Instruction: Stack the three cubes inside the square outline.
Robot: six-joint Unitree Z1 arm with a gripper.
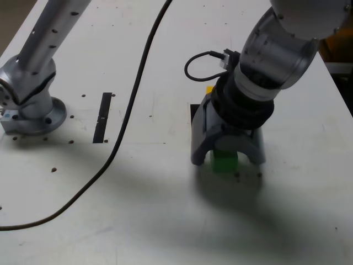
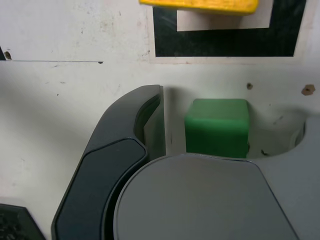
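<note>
1. In the exterior view, the end effector [image 1: 227, 156] is pointing down at the bench [image 1: 165, 215], its two dark jaws standing spread wide and straddling the green cube [image 1: 224, 162], one jaw on each side of it.
2. One green cube is showing in this view, sitting on the bench between the jaws. Whether the jaws are touching it cannot be told here.
3. One small patch of the yellow cube [image 1: 209, 89] is peeking out behind the arm's wrist, and one dark corner of the square outline [image 1: 194, 110] is showing just beside it; the arm is hiding the rest.
4. No red cube is appearing in this view.
5. One straight black strip [image 1: 102, 117] is lying on the bench toward the exterior view's left, well apart from the cubes. One black cable [image 1: 132, 99] is running across the bench, and one arm base [image 1: 33, 107] is standing at the exterior view's left.
6. In the wrist view, the end effector [image 2: 225, 150] is standing spread, with a clear gap showing between the dark jaw and the green cube [image 2: 217, 127], so nothing is being pinched.
7. One yellow cube [image 2: 200, 5] is sitting inside the square outline [image 2: 225, 44], partly cut off by the picture's edge.
8. No brand, label or readable writing is showing in either view.
</note>
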